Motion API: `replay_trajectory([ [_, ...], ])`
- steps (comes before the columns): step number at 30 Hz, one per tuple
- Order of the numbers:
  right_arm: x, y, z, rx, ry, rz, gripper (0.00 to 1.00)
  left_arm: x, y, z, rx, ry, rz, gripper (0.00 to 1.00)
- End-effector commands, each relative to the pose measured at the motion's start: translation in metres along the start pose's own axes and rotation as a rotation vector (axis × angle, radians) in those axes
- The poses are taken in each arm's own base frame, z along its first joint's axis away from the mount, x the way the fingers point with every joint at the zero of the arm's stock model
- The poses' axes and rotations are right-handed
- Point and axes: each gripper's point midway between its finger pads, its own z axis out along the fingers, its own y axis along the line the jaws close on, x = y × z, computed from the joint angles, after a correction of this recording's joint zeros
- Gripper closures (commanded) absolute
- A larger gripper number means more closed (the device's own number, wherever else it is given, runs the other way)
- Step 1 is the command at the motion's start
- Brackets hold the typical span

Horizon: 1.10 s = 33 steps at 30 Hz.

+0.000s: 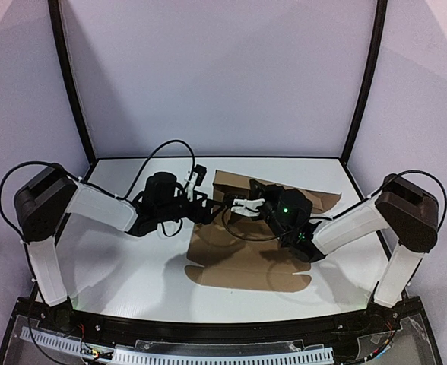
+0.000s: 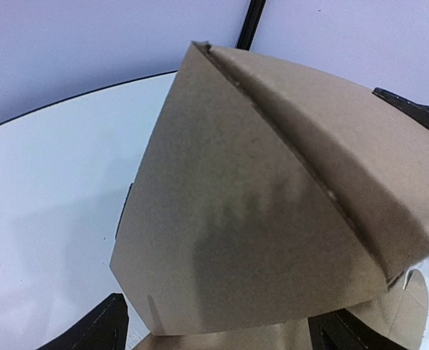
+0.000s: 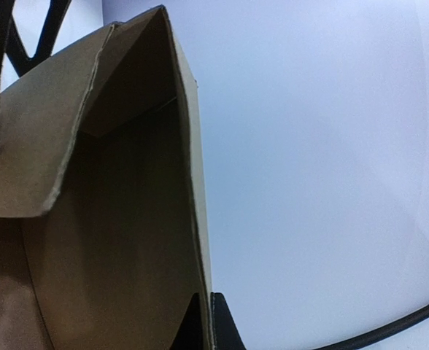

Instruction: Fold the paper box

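Obs., remote station.

Right pincer [image 1: 246,204]: jaws closed to a thin pinch. In my right wrist view a raised cardboard wall of the paper box [image 3: 112,255] runs straight down into the jaws. 1 dark finger [image 3: 223,324] sits just to the right of the wall's edge. I read this as a grip on that wall.

Left pincer [image 1: 212,204]: jaws stand wide. In my left wrist view 2 dark fingertips [image 2: 101,328] show at the bottom corners, and a tilted, creased panel of the paper box [image 2: 258,219] fills the space between and ahead of them. I cannot tell whether either pad touches the cardboard.

Position of the paper box [image 1: 239,262] relative to the pincers: the 2 pincers meet nose to nose over its far-left part, where the panel is lifted. Most of the sheet lies flat on the white table [image 1: 132,258], below and nearward of both pincers. It extends rightward under the right pincer's wrist. 1 far strip of it shows beyond the pincers.

Count: 1 paper box, brown and unprinted. 2 arms, 2 pincers. 1 table.
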Motion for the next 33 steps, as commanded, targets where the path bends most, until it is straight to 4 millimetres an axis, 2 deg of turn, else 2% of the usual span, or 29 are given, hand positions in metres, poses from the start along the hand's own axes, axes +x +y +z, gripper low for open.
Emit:
replay_trajectory([
  [1, -0.002, 0.071, -0.017, -0.26, -0.02, -0.056, 1.0, -0.021, 0.021, 0.002, -0.099, -0.107, 0.027, 0.08],
  [4, -0.004, 0.071, -0.015, -0.289, -0.011, -0.041, 1.0, -0.008, 0.015, 0.007, -0.057, -0.056, 0.054, 0.06],
  [8, -0.007, 0.07, -0.014, -0.322, -0.006, -0.007, 1.0, 0.006, 0.022, 0.016, -0.078, 0.003, 0.041, 0.06],
  [10, -0.008, 0.07, -0.014, -0.334, -0.004, -0.003, 1.0, 0.004, 0.024, 0.018, -0.09, -0.017, 0.016, 0.07],
  [13, -0.008, 0.073, -0.015, -0.362, -0.007, 0.0, 1.0, -0.01, 0.033, 0.021, -0.132, -0.094, -0.029, 0.1],
  [18, -0.008, 0.075, -0.019, -0.413, -0.023, 0.01, 1.0, -0.028, 0.055, 0.024, -0.224, -0.192, -0.083, 0.18],
  [23, 0.001, 0.075, -0.017, -0.426, -0.012, -0.021, 1.0, -0.039, 0.061, 0.024, -0.175, -0.267, -0.143, 0.2],
  [26, 0.012, 0.075, -0.008, -0.409, 0.032, -0.044, 1.0, -0.042, 0.057, 0.02, -0.133, -0.297, -0.143, 0.2],
  [29, 0.025, 0.074, 0.009, -0.361, 0.095, -0.076, 1.0, -0.041, 0.051, 0.021, -0.097, -0.295, -0.129, 0.17],
  [33, 0.019, 0.079, 0.023, -0.354, 0.085, -0.084, 1.0, -0.045, 0.052, 0.03, -0.096, -0.282, -0.109, 0.16],
])
